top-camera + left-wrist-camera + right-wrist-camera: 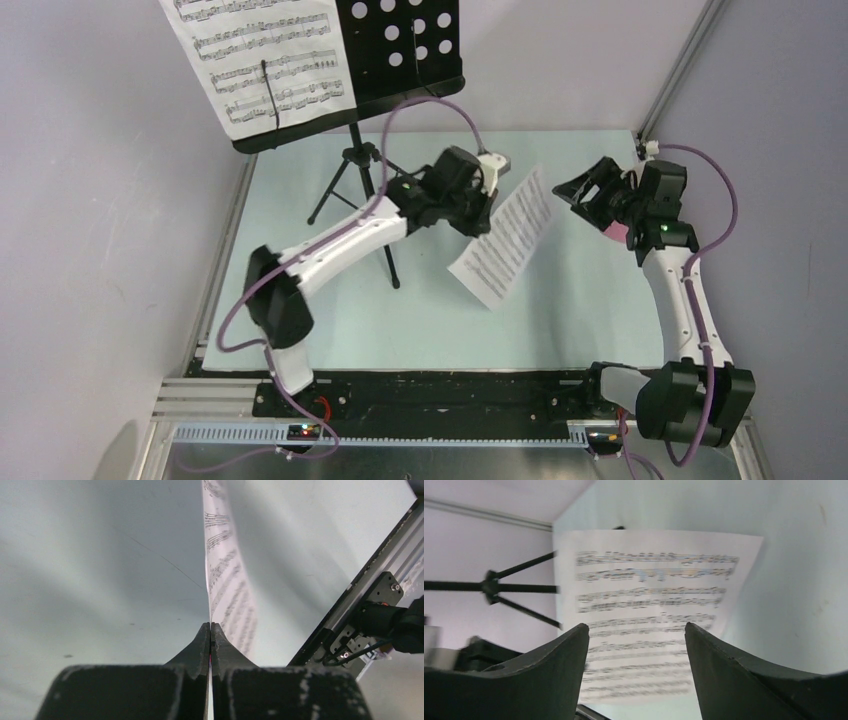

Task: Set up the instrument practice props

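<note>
A black music stand with a hole-punched desk stands at the back left on tripod legs. One white sheet-music page rests on its desk. My left gripper is shut on the edge of a second sheet-music page and holds it tilted above the mat. In the left wrist view the gripper pinches that page edge-on. My right gripper is open and empty, facing the held page from the right. A pink bit, perhaps the metronome, shows under the right wrist.
The pale green mat covers the table. Grey walls close the left, back and right. An aluminium rail runs along the near edge by the arm bases. Purple cables loop above both arms. The tripod legs show left of the right gripper.
</note>
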`<action>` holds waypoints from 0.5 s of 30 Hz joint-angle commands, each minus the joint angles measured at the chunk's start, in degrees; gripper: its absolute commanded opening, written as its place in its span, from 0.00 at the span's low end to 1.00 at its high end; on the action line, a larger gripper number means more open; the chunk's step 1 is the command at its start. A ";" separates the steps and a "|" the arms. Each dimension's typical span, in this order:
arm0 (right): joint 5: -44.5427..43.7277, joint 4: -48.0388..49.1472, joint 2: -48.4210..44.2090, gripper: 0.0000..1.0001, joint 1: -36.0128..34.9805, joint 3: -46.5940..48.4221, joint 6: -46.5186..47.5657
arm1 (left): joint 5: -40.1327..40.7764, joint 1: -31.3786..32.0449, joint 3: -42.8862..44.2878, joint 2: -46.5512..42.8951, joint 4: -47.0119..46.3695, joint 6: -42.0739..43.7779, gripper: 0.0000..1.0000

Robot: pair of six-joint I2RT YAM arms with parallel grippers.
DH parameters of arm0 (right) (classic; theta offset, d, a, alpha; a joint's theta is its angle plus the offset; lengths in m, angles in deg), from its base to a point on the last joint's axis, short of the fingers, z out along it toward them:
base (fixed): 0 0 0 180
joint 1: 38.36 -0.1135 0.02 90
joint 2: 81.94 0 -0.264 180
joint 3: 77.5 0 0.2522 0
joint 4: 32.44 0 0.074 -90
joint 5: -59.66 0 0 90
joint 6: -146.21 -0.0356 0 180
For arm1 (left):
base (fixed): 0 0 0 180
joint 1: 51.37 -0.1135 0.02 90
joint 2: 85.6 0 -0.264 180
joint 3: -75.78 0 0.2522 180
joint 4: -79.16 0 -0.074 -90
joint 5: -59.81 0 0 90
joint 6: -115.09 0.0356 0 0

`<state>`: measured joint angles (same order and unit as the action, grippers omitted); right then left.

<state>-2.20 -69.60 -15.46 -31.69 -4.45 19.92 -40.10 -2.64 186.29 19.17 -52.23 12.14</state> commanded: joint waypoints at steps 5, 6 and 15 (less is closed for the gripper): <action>8.41 18.97 -2.32 0.81 -4.09 5.53 -3.15 | -0.25 -5.52 13.62 -14.20 11.49 6.13 0.00; 8.24 20.08 -2.23 0.81 -4.68 6.42 -2.81 | -0.66 -6.20 15.88 -14.79 11.61 5.05 0.00; 12.40 45.16 6.26 0.85 -10.48 14.79 -8.05 | -8.05 -9.35 29.76 -18.71 11.54 -2.74 0.00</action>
<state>7.07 -40.60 -13.06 -40.85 4.84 15.52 -43.22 -10.90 211.10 2.37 -41.54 13.76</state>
